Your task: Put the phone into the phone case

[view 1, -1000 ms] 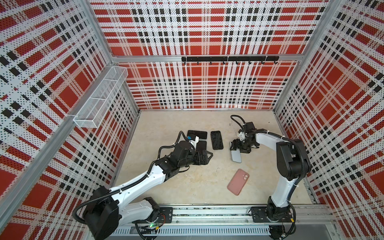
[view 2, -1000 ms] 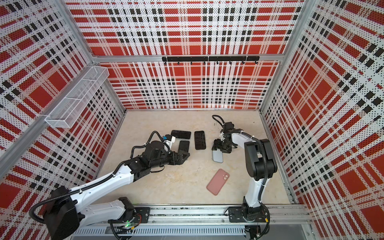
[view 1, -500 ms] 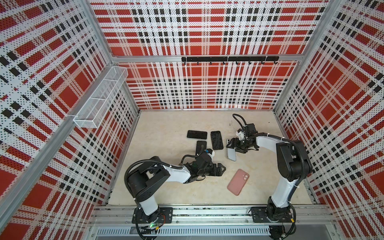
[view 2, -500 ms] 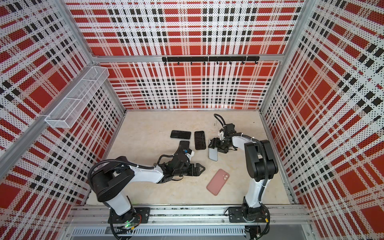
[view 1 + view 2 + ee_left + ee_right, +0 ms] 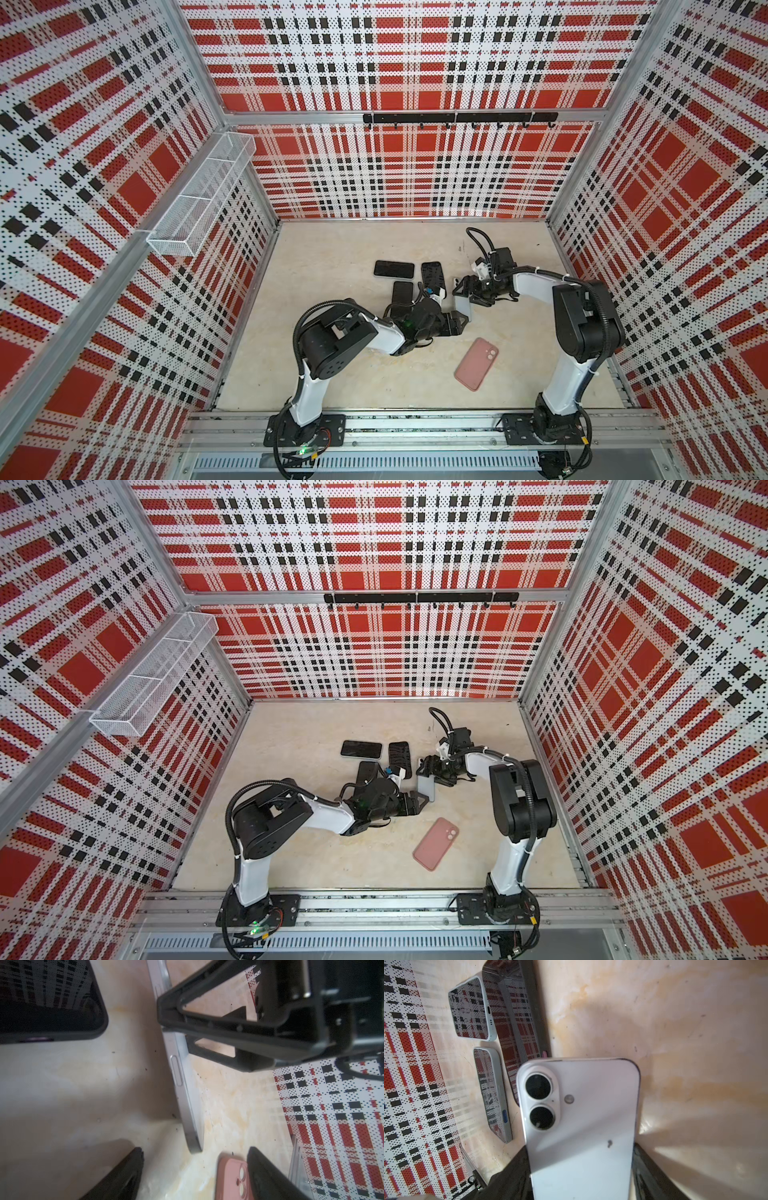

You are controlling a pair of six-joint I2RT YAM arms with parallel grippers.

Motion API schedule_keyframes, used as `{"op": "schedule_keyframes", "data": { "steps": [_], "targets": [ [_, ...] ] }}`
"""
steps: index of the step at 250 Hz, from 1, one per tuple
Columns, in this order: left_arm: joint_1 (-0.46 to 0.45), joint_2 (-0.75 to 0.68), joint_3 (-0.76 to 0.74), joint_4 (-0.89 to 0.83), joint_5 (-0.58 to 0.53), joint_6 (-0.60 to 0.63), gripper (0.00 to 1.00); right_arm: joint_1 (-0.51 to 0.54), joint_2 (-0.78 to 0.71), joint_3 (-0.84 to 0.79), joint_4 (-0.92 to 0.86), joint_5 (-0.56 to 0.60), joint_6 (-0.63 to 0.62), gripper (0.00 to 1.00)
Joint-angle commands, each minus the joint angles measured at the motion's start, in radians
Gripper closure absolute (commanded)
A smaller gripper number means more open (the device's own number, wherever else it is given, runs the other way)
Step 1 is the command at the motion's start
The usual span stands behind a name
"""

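- Right gripper (image 5: 468,293): clenched across the white phone (image 5: 462,307), gripping it by the two long edges at the end away from the lenses.
- Phone attitude: the back face is turned upward. In both top views the long axis runs from the right gripper toward the near edge of the table (image 5: 332,257). The twin-lens end (image 5: 539,1103) is the free end, pointing away from the right gripper.
- Left gripper (image 5: 460,322): released, with the fingers (image 5: 128,1174) spread either side of the phone's free end and a gap on both sides.
- Pink phone case (image 5: 476,364): flat on the table, open inner side up, nearer the front than the phone and clear of both grippers. Its long axis lies diagonal, with the camera cut-out toward the far right.
- Three other phones (image 5: 394,269): lying screen up, left of the held phone.
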Motion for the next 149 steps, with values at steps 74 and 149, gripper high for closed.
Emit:
{"op": "schedule_keyframes", "data": {
  "steps": [74, 149],
  "targets": [
    [0.022, 0.114, 0.103, -0.002, -0.048, 0.003, 0.69, 0.004, 0.029, -0.067, 0.016, -0.002, 0.008, 0.43],
    [0.032, 0.079, 0.102, -0.028, -0.052, 0.042, 0.93, 0.003, -0.003, -0.077, 0.023, -0.004, 0.023, 0.36]
  ]
}}
